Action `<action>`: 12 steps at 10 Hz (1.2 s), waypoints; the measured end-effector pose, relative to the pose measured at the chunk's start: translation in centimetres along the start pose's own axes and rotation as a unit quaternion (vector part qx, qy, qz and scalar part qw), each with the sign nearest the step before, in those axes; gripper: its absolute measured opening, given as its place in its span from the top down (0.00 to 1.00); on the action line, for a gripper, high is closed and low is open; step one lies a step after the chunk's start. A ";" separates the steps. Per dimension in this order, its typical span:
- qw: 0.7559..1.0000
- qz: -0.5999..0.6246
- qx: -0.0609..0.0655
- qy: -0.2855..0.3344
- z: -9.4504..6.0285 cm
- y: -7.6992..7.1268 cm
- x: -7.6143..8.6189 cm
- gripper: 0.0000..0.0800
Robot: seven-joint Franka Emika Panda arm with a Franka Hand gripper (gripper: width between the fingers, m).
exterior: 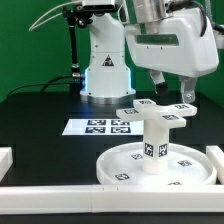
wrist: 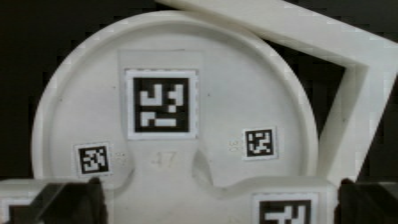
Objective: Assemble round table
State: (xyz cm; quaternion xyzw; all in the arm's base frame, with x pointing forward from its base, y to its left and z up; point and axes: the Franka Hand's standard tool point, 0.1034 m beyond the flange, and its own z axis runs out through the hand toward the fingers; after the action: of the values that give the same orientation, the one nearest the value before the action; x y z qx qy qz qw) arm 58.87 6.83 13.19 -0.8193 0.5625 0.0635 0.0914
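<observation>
The large rimmed round disc (exterior: 125,168) lies flat on the table at the front. The short cylindrical leg (exterior: 153,140) stands upright on its middle. The cross-shaped base piece (exterior: 150,109) rests on top of the leg. My gripper (exterior: 172,92) hangs just above the base piece's far arm, towards the exterior view's right, with its jaws wide apart. In the wrist view the disc (wrist: 178,60) fills the picture. A tagged arm of the base piece (wrist: 285,208) lies between my dark fingertips (wrist: 68,205). My gripper (wrist: 214,205) is open and grips nothing.
The marker board (exterior: 100,126) lies behind the disc, in front of the robot's base (exterior: 105,70). White border rails run along the front (exterior: 60,200), the exterior view's left (exterior: 5,158) and right (exterior: 214,158), close to the disc only at the front and right.
</observation>
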 end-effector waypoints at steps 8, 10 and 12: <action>0.922 -0.378 -0.078 0.032 0.1 0.2 -0.8 0.19; 0.895 -0.438 -0.080 0.027 0.0 0.3 -0.5 0.19; 0.867 -0.491 -0.082 0.022 0.0 0.3 -0.4 0.19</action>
State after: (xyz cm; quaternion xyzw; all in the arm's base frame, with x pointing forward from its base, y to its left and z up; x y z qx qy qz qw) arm 58.42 7.12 13.24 -0.9954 0.0826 0.0382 0.0313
